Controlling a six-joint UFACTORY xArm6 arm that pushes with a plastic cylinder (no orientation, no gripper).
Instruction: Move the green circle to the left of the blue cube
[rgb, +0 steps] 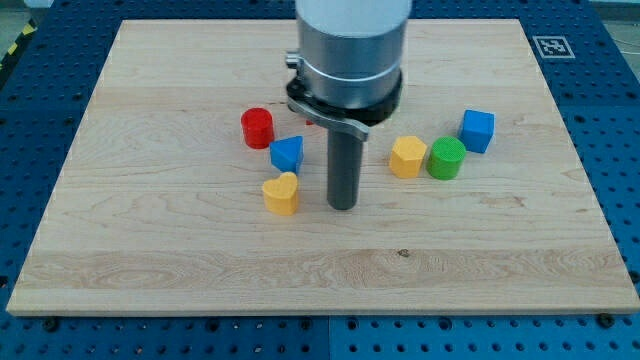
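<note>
Tip (343, 207) touches no block, parked between the yellow heart (282, 193) and yellow hexagon (407, 157). Green circle (446, 158) sits between that hexagon and the blue cube (478, 130), touching or nearly touching both. Risk: approaching from here shoves the hexagon into the circle and both into the cube.

Rod's tip (343, 206) sits mid-board, w/ open wood all along the view's bottom and far left. To its left, tight cluster: yellow heart (282, 193) nearest, blue triangle-ish block (287, 153) just above it, red cylinder (257, 128) beyond. To its right, yellow hexagon (407, 157) touches green circle (446, 158), blocking that side; blue cube (477, 131) sits just beside the green, upper right. Clear lane btwn tip and the hexagon.
</note>
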